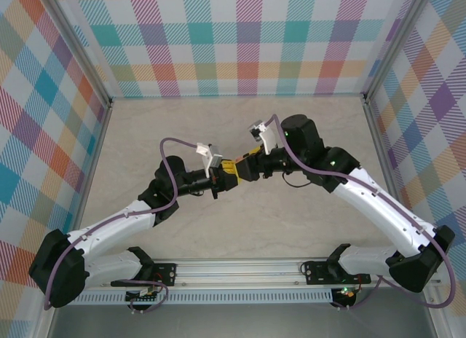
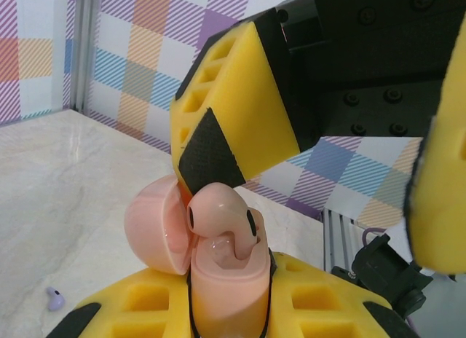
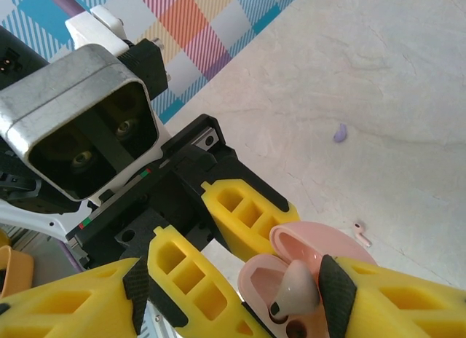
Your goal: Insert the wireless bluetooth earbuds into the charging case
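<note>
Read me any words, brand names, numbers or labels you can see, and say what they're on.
No readable text anywhere.
Pink case and the earbud poking out of it: no brand or marking shows.
Grey metal housing: blank.
Small circuit boards by the rail: too small to read.

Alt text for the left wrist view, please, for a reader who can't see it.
A pink earbud sits partly in the open pink case, which the left claw grips from both sides. The right claw is open just above it, one yellow finger close to the earbud. A purple earbud lies on the table at lower left.
</note>
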`<state>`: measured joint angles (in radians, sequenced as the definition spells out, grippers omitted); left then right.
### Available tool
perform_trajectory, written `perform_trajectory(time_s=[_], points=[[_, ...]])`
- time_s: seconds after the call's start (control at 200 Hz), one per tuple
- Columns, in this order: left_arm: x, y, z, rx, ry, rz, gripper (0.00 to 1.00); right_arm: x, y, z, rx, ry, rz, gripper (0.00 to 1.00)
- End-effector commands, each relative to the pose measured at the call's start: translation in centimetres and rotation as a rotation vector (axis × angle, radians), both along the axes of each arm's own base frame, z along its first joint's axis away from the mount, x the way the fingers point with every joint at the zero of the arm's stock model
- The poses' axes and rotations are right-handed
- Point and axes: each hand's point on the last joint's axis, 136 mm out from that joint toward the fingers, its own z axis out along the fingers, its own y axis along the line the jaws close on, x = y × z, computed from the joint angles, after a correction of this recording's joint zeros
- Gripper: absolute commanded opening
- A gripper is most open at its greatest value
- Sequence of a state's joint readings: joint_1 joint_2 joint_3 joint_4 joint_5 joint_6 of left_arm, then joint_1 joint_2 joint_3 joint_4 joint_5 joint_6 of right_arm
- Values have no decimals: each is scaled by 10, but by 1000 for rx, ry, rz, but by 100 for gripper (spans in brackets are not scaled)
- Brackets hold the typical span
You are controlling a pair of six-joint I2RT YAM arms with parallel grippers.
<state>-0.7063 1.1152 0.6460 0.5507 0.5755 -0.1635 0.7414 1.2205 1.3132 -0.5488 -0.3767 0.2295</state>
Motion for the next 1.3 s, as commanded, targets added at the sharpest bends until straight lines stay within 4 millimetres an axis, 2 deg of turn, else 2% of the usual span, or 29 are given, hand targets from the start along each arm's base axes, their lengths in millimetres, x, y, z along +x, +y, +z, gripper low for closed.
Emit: perform_trajectory(time_s=[0.0, 0.33, 0.43, 0.53, 0.645, 0.8, 1.295], points=[[-16, -5, 31, -50, -89, -75, 16, 2, -1, 16, 6, -55, -2, 65], [-17, -4, 30, -46, -92, -72, 16, 2, -7, 33, 28, -102, -26, 65], [-16, -3, 31, -45, -96, -63, 16, 6, -14, 32, 14, -109, -78, 60], [-14, -1, 31, -41, -99, -40, 16, 14, -26, 27, -22, -117, -160, 47], [-12, 1, 31, -37, -102, -22, 16, 12, -31, 21, -45, -109, -168, 29], [-12, 2, 32, -38, -105, -15, 16, 6, -30, 7, -78, -66, -138, 20], [-14, -2, 31, -34, -94, -44, 15, 5, -14, -13, -115, 0, -72, 19]])
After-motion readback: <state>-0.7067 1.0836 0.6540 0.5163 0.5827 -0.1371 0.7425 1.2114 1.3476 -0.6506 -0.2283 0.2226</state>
